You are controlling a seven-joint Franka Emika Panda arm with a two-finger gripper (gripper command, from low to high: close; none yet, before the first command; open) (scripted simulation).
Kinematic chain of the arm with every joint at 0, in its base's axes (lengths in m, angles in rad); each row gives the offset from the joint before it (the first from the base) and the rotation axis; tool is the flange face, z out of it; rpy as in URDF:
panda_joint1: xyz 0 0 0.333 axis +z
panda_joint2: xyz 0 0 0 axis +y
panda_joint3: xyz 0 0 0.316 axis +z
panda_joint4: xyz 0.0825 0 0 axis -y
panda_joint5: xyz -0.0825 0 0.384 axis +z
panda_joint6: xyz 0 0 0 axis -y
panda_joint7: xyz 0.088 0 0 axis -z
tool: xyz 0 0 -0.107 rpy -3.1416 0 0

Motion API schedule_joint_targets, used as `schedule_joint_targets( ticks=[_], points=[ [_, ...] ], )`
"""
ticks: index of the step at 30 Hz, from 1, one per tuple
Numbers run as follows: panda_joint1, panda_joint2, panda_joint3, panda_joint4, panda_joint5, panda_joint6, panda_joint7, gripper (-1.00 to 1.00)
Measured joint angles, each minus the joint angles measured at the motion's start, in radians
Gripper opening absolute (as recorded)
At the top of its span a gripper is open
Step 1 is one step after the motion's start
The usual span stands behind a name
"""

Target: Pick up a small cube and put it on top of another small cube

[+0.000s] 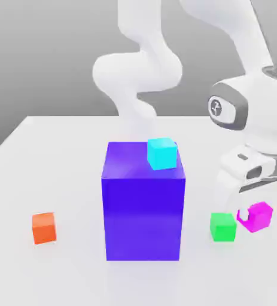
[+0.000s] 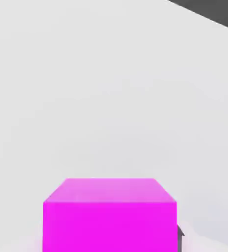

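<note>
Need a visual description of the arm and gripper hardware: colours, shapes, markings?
White, smooth, rounded arm links; near the wrist, a rounded housing with a dark grey band around a light face bearing a small dark round logo. Grey ring at the flange. The gripper has a white, rounded body with a dark oval recess and a small dark mark.

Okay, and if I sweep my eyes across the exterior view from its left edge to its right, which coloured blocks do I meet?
Orange cube → big blue-violet block, with a cyan cube on top → green cube → magenta cube.
</note>
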Motion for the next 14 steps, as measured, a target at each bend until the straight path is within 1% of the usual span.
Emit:
schedule_joint_targets(
  ticks=[3, 5, 8, 11, 12, 14],
  points=[
    [0.028, -0.101, -0.003, -0.108, 0.061, 0.013, -0.011, -1.0],
    [0.032, -0.109, 0.002, -0.148, 0.065, 0.046, -0.002, -1.0],
    [0.014, -0.024, 0.001, -0.156, -0.008, 0.136, 0.052, -1.0],
    [0.008, 0.085, -0.026, -0.152, -0.138, 0.234, 0.145, -1.0],
    [0.012, 0.107, -0.035, -0.151, -0.168, 0.253, 0.165, 1.0],
    [0.012, 0.107, -0.035, -0.151, -0.168, 0.253, 0.165, 1.0]
  ],
)
